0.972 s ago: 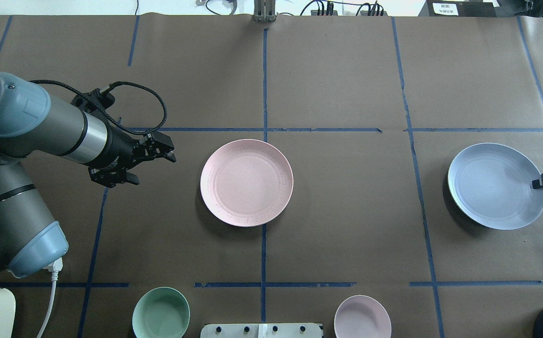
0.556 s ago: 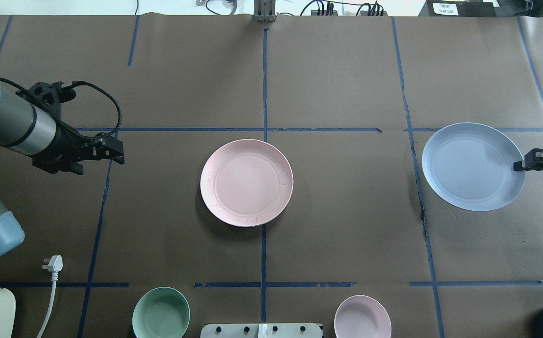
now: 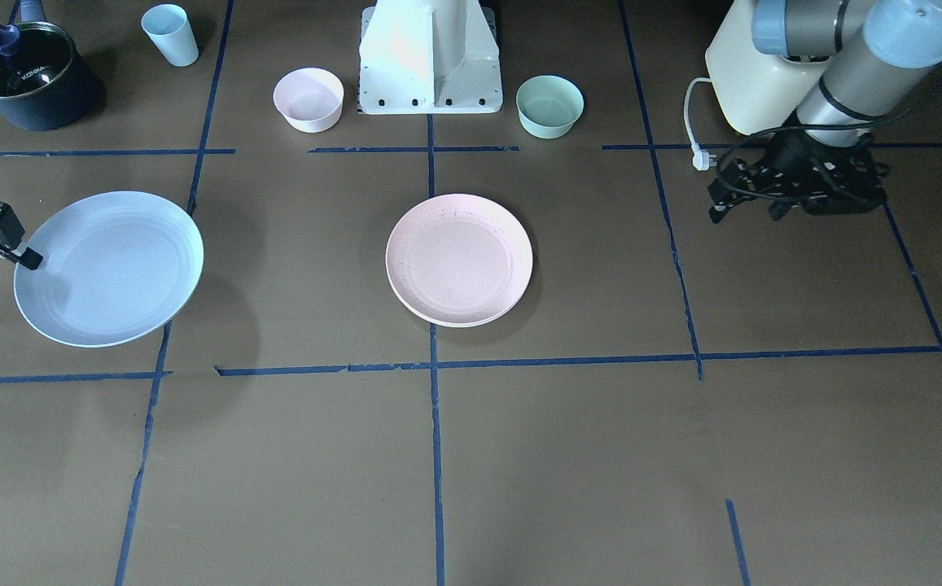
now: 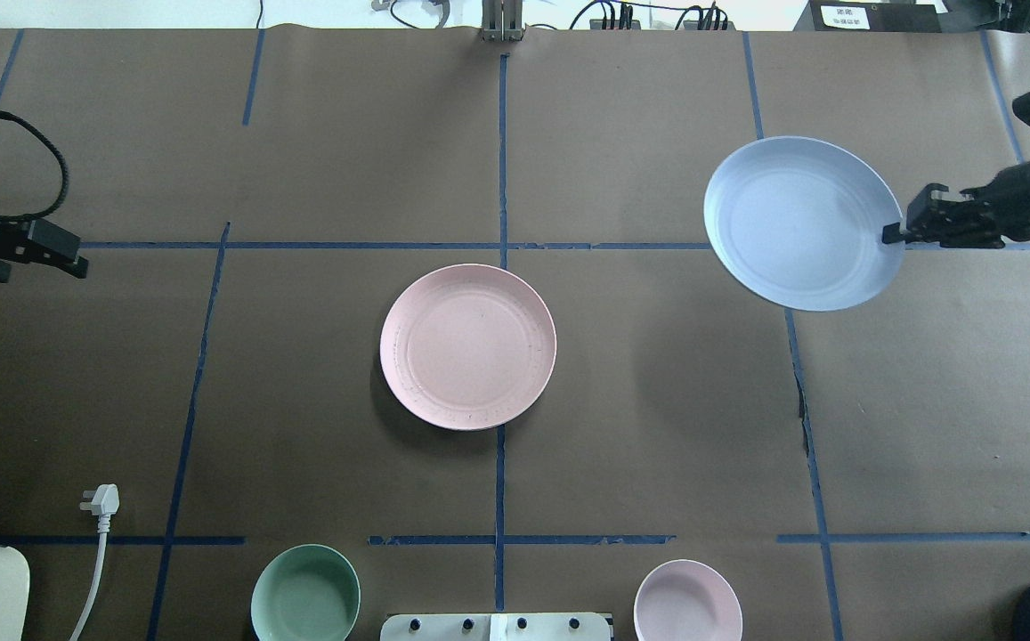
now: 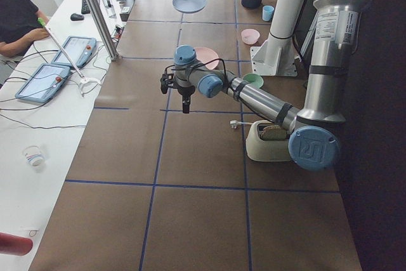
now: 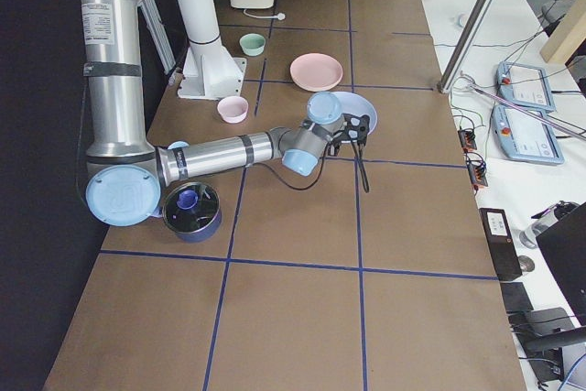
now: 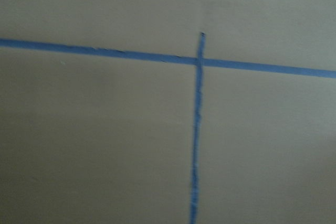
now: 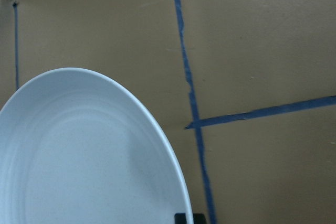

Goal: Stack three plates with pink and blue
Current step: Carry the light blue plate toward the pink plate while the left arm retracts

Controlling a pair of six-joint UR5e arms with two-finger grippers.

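Observation:
The pale pink plate lies flat at the table's centre, also in the front view. My right gripper is shut on the rim of the light blue plate and holds it in the air, tilted, to the right of the pink plate. The front view shows the same grip on the blue plate, which fills the lower left of the right wrist view. My left gripper is open and empty at the far left, fingers pointing down. No cream-white plate shows on its own.
A mint bowl and a small pink bowl stand near the robot base. A light blue cup and a dark pot are by the right arm. A cream appliance and its plug are on the left.
My right gripper has lifted the blue plate off the table and carried it left and away from the robot. My left arm has drawn back to the left edge.

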